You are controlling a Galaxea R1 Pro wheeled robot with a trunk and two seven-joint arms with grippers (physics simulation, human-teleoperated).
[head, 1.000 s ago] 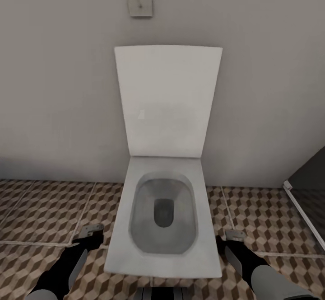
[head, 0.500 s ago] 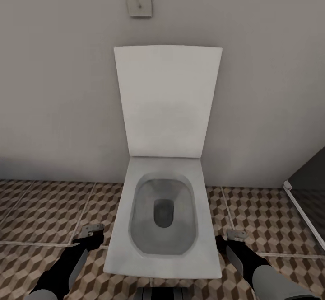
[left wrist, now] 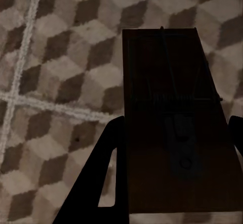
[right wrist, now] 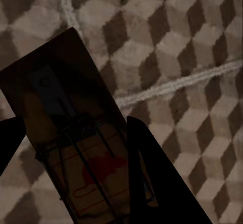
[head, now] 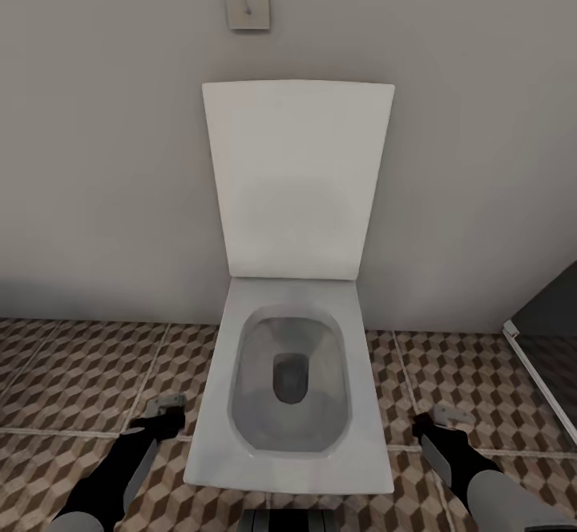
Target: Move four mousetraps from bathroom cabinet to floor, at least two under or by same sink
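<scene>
- Left gripper (left wrist: 172, 183): jaws closed on a mousetrap (left wrist: 169, 113), board flat between the fingers, above the floor (left wrist: 55, 82).
- Right gripper (right wrist: 76, 148): jaws closed on a second trap (right wrist: 71, 148), also over tile.
- Toilet (head: 290, 388) sits between my arms; sink and cabinet not in view.
- Risk: dropping here puts the traps by the toilet, not the sink. Any wire snagging on a finger could tip a board at release.
- Count: two traps visible, one per gripper; other two unseen.
</scene>
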